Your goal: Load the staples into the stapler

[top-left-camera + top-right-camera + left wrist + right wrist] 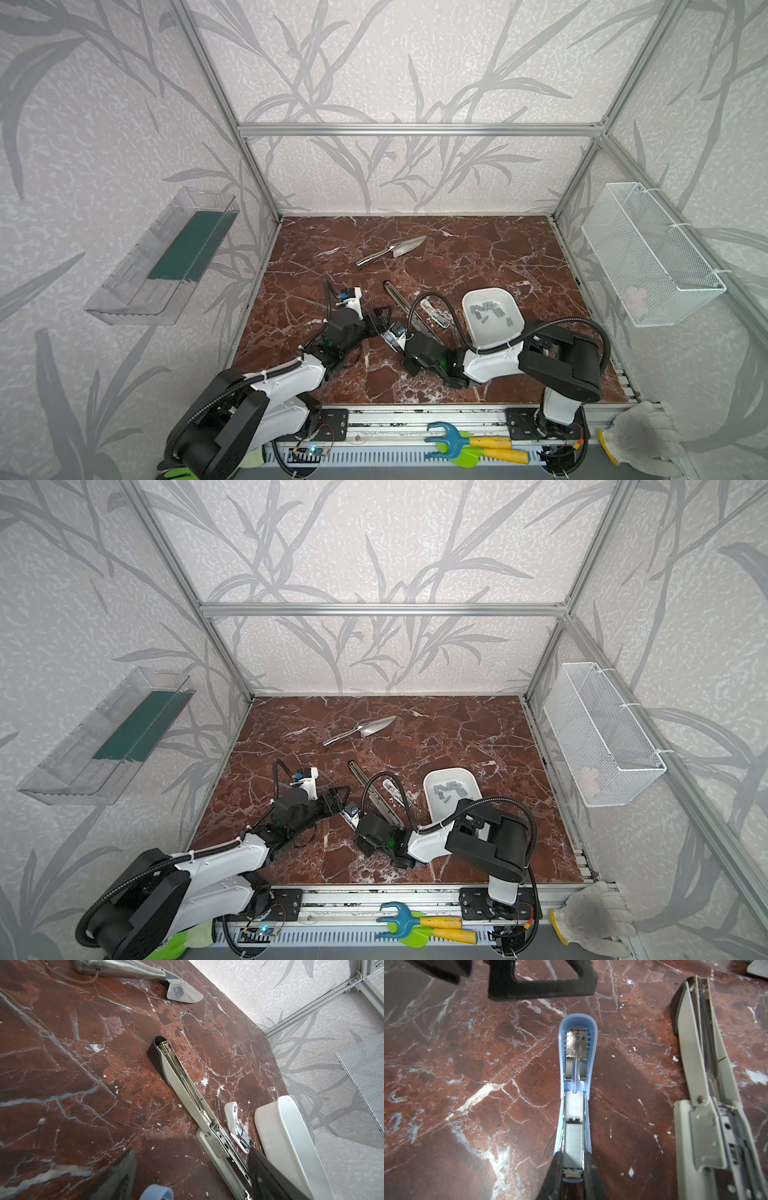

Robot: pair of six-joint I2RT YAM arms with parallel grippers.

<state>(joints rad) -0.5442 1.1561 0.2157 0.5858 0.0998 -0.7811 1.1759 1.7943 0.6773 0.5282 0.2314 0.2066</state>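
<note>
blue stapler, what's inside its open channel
In the blue stapler lies a grey staple strip, with a white pusher and spring beyond it. The right pincer clamps its sides, covering the walls there.

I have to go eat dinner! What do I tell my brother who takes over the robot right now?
Left gripper: open, empty, just beyond the blue stapler's opened lid.
Right gripper: fingers shut on the blue stapler's staple channel.
Staples: one strip sits in that channel; spare strips lie in the white dish.
Done: strip loaded. Left: let go, then probably fold the lid shut.
</note>
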